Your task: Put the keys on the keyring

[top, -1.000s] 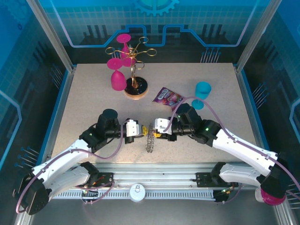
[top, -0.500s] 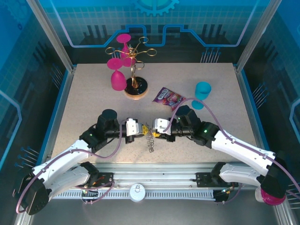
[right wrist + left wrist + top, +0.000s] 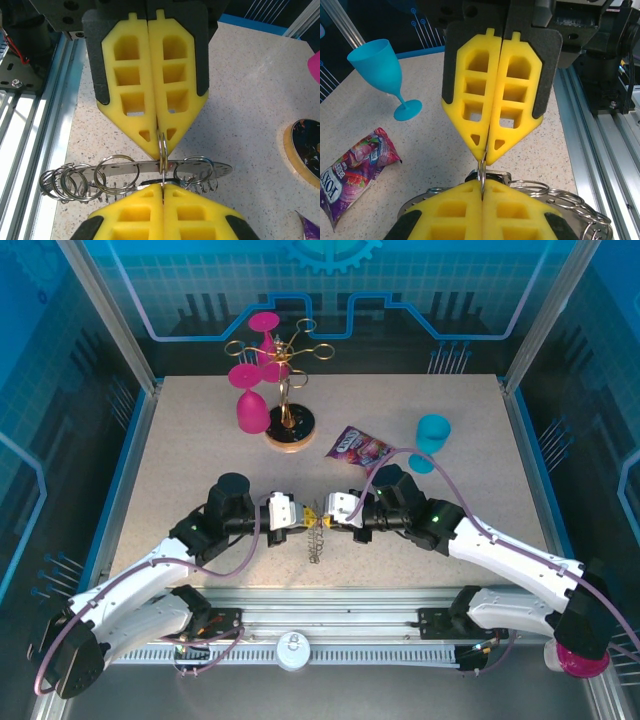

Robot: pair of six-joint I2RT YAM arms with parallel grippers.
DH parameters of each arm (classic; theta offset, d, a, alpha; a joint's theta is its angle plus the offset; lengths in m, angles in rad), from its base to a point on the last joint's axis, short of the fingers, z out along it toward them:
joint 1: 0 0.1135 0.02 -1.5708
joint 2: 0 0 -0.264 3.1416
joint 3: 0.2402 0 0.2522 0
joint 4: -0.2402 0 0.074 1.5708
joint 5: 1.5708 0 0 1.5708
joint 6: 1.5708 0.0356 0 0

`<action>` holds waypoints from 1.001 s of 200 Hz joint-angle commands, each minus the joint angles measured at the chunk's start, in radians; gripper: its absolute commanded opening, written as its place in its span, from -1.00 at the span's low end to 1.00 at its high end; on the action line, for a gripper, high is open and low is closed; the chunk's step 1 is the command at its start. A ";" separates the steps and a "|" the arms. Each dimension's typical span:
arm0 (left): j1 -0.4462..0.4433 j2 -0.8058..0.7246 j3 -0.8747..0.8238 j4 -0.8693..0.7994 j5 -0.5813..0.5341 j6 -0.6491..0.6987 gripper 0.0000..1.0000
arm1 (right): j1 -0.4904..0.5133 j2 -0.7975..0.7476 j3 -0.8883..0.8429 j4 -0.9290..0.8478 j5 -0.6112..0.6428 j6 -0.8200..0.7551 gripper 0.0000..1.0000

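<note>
Your two arms met tip to tip over the near middle of the table (image 3: 200, 440), just ahead of the front rail. Your left gripper (image 3: 482, 186) was fully closed, its yellow pads pressed flat together. Your right gripper (image 3: 163, 189) was closed the same way, nose to nose with the left one and nearly touching it.

Between the two noses stood one thin silver wire loop (image 3: 162, 162), and both pairs of pads pinched it from opposite ends. That loop belonged to the keyring (image 3: 147, 167). From your right wrist camera the keyring showed edge-on as a flat grey strip running across between the grippers, with more silver loops bunched at its left end and others fringing it along the middle and right.

From above, the keyring hung just below the meeting point, toward the near edge. It may have been resting on the tabletop there, but the view was too small for me to say.

Well away from your grippers, the gold glass stand (image 3: 290, 425) with pink glasses stood at the far left. A purple snack packet (image 3: 358, 448) lay near the middle, and a blue goblet (image 3: 432, 435) stood to its right.
</note>
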 commanded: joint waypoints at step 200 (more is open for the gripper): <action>-0.004 -0.007 -0.105 0.287 0.143 -0.129 -1.00 | -0.040 -0.042 -0.034 0.095 -0.176 0.067 -0.50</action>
